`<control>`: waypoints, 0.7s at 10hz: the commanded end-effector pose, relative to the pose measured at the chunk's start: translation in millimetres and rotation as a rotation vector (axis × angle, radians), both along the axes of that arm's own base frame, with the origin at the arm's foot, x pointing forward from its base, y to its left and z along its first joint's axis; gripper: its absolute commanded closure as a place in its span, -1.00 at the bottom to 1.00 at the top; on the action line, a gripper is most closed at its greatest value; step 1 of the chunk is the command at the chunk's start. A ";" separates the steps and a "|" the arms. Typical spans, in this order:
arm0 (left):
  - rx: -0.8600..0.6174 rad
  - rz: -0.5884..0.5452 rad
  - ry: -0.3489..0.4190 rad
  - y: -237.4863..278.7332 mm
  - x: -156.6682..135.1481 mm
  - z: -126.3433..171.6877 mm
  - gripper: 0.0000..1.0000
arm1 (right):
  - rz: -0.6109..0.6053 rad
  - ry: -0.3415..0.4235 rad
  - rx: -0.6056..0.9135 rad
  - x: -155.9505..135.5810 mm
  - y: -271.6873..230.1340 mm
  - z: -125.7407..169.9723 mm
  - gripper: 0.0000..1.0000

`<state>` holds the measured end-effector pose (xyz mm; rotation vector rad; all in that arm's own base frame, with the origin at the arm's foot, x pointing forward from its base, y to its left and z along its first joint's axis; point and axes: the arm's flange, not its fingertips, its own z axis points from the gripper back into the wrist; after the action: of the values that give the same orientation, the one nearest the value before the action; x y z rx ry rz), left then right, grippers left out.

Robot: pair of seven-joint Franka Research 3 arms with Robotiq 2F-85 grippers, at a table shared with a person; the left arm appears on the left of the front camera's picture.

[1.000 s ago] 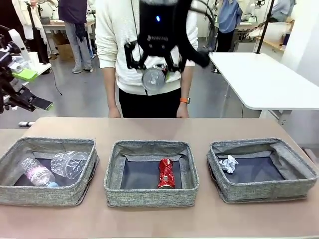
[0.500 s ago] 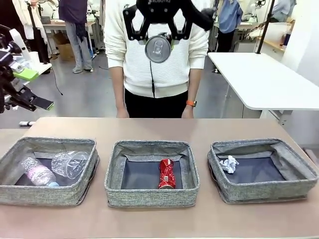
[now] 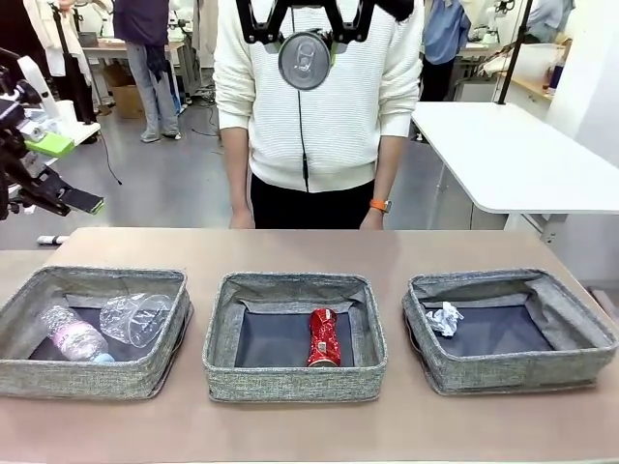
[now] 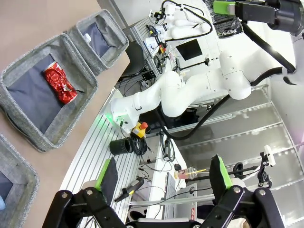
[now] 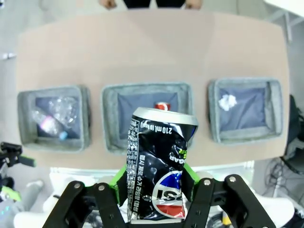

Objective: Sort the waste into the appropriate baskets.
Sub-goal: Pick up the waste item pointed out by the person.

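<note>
We find the right gripper (image 3: 306,43) raised high above the table, clamped on the crushed dark printed can (image 5: 159,164); in the right wrist view its green pads press both flanks of the can near its lower half. The left gripper (image 4: 164,183) stands released, jaws fully apart, off to the side and holding nothing.

The three square low-walled bins of grey woven fabric lie in a row below. The middle bin (image 3: 221,333) already holds the crushed red can (image 3: 321,336), so we judge it the correct target. The left bin (image 3: 92,382) holds the clear plastic bottle with pink label (image 3: 75,338) and the clear plastic cup (image 3: 137,317); the right bin (image 3: 580,329) holds the crumpled white paper wad (image 3: 444,317).

Hazards, as we judge them:
- Release from this height. The can may bounce off the fabric wall and land on the table.
- Lateral misalignment. The bins sit close together, so a drift puts the can in the wrong bin.
- Slip. The dented, glossy surface offers uneven contact; fast motion could shake it loose.
- A person (image 3: 319,116) stands at the far edge, just behind the raised gripper.
</note>
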<state>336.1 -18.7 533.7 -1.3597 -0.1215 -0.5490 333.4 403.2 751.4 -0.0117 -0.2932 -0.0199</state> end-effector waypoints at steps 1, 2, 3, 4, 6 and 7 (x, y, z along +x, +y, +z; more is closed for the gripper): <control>-0.028 -0.004 -0.020 -0.9 -0.2 2.3 -1.00 | -0.001 0.002 0.002 -3.0 -0.5 -6.4 0.22; -0.028 -0.004 -0.020 -0.9 -0.2 2.3 -1.00 | -0.001 0.002 0.002 -3.0 -0.5 -6.4 0.22; -0.028 -0.004 -0.020 -0.9 -0.2 2.3 -1.00 | -0.001 0.002 0.002 -3.0 -0.5 -6.4 0.22; -0.028 -0.004 -0.020 -0.9 -0.2 2.3 -1.00 | -0.001 0.002 0.002 -3.0 -0.5 -6.4 0.22; -0.028 -0.004 -0.020 -0.9 -0.2 2.3 -1.00 | -0.001 0.002 0.002 -3.0 -0.5 -6.4 0.22; -0.028 -0.004 -0.020 -0.9 -0.2 2.3 -1.00 | -0.001 0.002 0.002 -3.0 -0.5 -6.4 0.22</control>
<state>336.1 -18.7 533.7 -1.3597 -0.1215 -0.5490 333.0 405.7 748.5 -0.0139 -0.2876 -0.0138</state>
